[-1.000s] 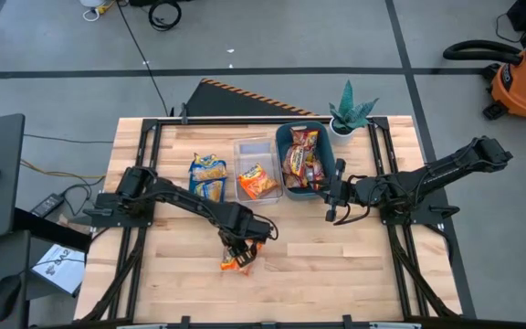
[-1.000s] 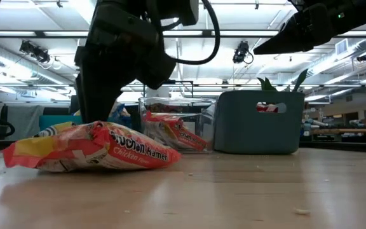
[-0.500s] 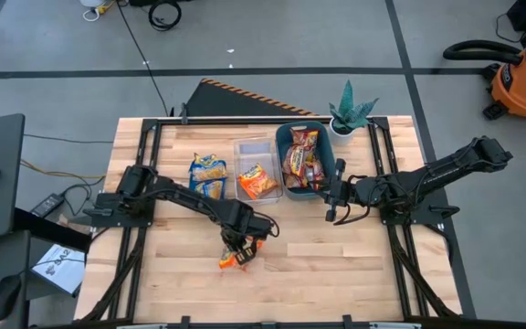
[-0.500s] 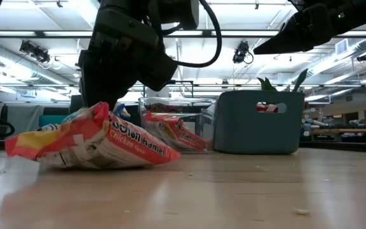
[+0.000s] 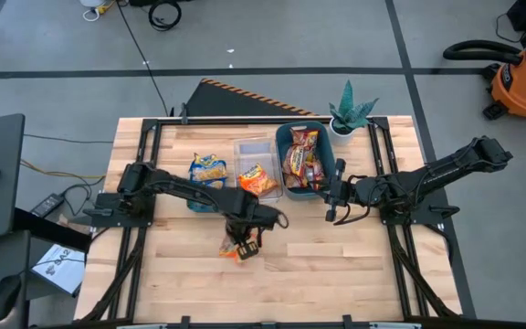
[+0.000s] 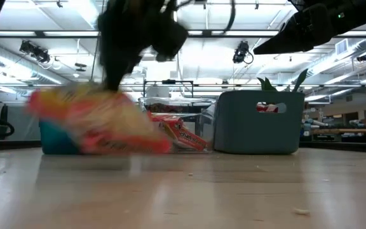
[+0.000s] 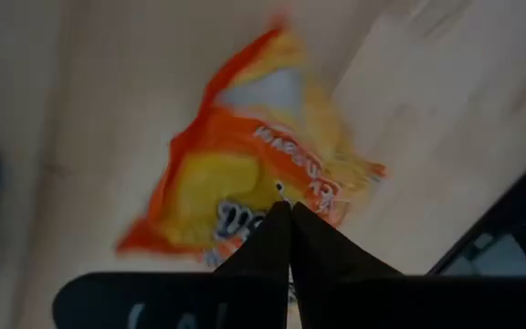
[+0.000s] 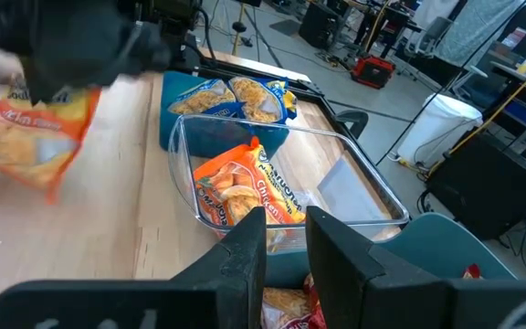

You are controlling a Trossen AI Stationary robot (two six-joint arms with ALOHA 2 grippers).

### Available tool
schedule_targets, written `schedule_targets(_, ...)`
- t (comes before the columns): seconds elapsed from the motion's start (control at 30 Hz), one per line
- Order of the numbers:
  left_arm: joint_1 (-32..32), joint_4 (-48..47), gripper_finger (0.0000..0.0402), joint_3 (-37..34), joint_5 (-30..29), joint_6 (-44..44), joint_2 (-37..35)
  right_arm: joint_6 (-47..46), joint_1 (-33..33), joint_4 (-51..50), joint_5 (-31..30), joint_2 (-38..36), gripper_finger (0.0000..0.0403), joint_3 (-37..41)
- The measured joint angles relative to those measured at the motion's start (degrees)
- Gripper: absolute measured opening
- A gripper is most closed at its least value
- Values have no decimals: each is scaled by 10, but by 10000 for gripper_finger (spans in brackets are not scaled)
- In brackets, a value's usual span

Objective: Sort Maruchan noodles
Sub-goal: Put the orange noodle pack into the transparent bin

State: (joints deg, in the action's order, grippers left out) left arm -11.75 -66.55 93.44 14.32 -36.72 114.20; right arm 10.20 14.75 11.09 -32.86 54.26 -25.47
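Note:
An orange Maruchan noodle packet [image 5: 235, 249] hangs under my left gripper [image 5: 243, 238], which is shut on it over the table's middle, near the front; the low view shows this packet [image 6: 97, 124] blurred and off the wood. Another orange packet [image 5: 257, 180] lies in the clear bin [image 5: 253, 146]. Blue-and-yellow packets [image 5: 208, 174] lie in the teal bin [image 5: 195, 201], dark red ones [image 5: 303, 161] in the dark teal bin [image 5: 281, 137]. My right gripper [image 8: 286, 239] waits open, just right of the dark teal bin. My left gripper pinches the orange packet between its two shut fingertips [image 7: 277, 228] at a spot near one end of the wrapper [image 7: 272, 196]. The fingers come from above, pointing down. The packet hangs below them, tilted, clear of the table.
The three bins stand side by side at the far middle of the table. A small potted plant [image 5: 350, 110] stands at the far right corner, behind the dark teal bin. Bare wood lies along the front and left of the table.
My left gripper has shut on the orange packet and taken hold of it. It has then risen and gone a little toward the far edge and the bins. The packet first tipped up at one end and now hangs lifted clear of the table.

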Motion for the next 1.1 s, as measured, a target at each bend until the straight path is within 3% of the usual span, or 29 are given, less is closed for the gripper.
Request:
schedule_targets(0.33,30,-138,5,228,-138,94,-2,0,0,0,5,0,87,0)
schedule_targets(0.5,62,-138,5,286,-283,143,-3,0,0,0,7,0,87,0)
schedule_targets(0.6,94,-128,5,278,-328,185,-3,0,0,0,10,0,87,0)
schedule_targets(0.97,257,47,7,109,-226,294,-3,-1,0,0,10,0,87,0)
schedule_targets(1.1,292,66,37,72,-222,295,-3,0,0,0,10,0,87,0)
